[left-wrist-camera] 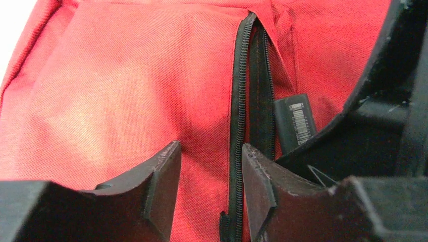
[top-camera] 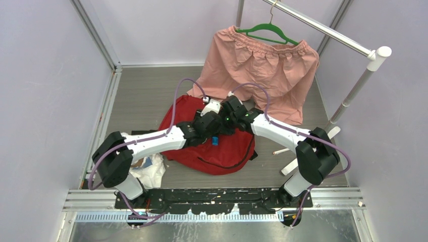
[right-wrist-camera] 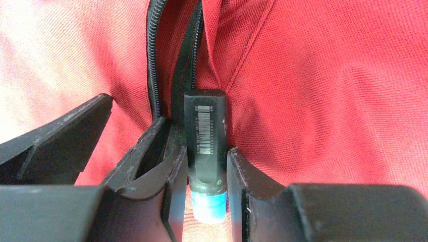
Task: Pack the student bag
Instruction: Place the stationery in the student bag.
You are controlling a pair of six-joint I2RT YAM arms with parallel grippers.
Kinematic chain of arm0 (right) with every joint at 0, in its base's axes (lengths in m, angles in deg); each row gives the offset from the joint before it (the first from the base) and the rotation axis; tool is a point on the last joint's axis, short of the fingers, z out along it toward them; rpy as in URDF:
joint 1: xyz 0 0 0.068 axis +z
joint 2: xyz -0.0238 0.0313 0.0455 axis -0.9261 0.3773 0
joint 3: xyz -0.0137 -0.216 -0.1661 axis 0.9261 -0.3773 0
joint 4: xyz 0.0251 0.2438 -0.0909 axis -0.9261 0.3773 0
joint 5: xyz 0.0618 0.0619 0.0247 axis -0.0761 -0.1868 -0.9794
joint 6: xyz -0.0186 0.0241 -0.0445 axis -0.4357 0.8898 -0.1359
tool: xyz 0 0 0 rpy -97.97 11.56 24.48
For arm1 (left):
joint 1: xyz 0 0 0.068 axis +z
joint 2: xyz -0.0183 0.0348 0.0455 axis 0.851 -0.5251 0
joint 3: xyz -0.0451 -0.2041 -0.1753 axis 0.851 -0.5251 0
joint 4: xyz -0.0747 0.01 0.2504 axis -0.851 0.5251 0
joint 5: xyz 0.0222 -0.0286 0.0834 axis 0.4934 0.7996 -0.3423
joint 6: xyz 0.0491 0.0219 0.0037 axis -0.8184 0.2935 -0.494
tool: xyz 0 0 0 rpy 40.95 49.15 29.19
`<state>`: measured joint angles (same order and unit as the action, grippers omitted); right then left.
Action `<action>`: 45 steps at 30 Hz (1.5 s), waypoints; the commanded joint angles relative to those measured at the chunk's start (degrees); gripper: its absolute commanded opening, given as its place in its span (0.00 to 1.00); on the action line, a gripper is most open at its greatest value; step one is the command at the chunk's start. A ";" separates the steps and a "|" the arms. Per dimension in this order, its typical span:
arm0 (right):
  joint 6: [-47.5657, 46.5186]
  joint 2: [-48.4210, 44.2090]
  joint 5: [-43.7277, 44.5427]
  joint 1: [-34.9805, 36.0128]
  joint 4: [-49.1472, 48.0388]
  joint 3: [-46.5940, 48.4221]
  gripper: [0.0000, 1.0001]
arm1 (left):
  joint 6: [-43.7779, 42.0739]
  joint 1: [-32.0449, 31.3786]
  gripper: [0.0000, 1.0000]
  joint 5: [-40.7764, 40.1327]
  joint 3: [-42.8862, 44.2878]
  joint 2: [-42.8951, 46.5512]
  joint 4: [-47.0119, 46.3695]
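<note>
The student bag [top-camera: 224,154] is a red backpack lying flat in the middle of the table, with a black zipper [left-wrist-camera: 237,101] running down it. Both grippers meet over its upper part. My left gripper [left-wrist-camera: 212,166] is open and low over the fabric. The zipper lies just inside its right finger [left-wrist-camera: 262,186]. My right gripper [right-wrist-camera: 206,156] is shut on a black marker [right-wrist-camera: 206,131] with a barcode and a blue end. The marker's far end points at the zipper slit [right-wrist-camera: 189,60]. The marker [left-wrist-camera: 295,121] also shows in the left wrist view, beside the right gripper's black body.
Pink shorts [top-camera: 262,65] hang on a green hanger [top-camera: 267,33] from a white rack [top-camera: 353,91] at the back right, their hem reaching down behind the bag. A white plastic bag [top-camera: 151,169] lies by the left arm's base. A small white stick [top-camera: 280,151] lies right of the bag.
</note>
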<state>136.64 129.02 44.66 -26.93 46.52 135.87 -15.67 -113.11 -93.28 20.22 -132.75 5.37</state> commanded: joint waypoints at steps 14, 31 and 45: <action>0.54 -4.41 -0.36 0.66 -3.31 -1.47 0.01 | -1.51 -0.32 0.23 -9.30 2.27 -1.56 13.91; -6.41 -9.88 -9.38 0.68 0.49 3.80 0.01 | -1.18 4.02 0.00 9.49 6.51 11.90 17.49; -9.75 -14.11 -19.07 3.46 0.79 -1.28 0.01 | 6.74 5.39 0.00 23.30 8.42 15.92 15.98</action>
<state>129.40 116.13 27.79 -24.20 47.86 134.06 -11.62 -107.77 -74.62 26.25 -119.20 21.48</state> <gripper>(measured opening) 0.355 0.012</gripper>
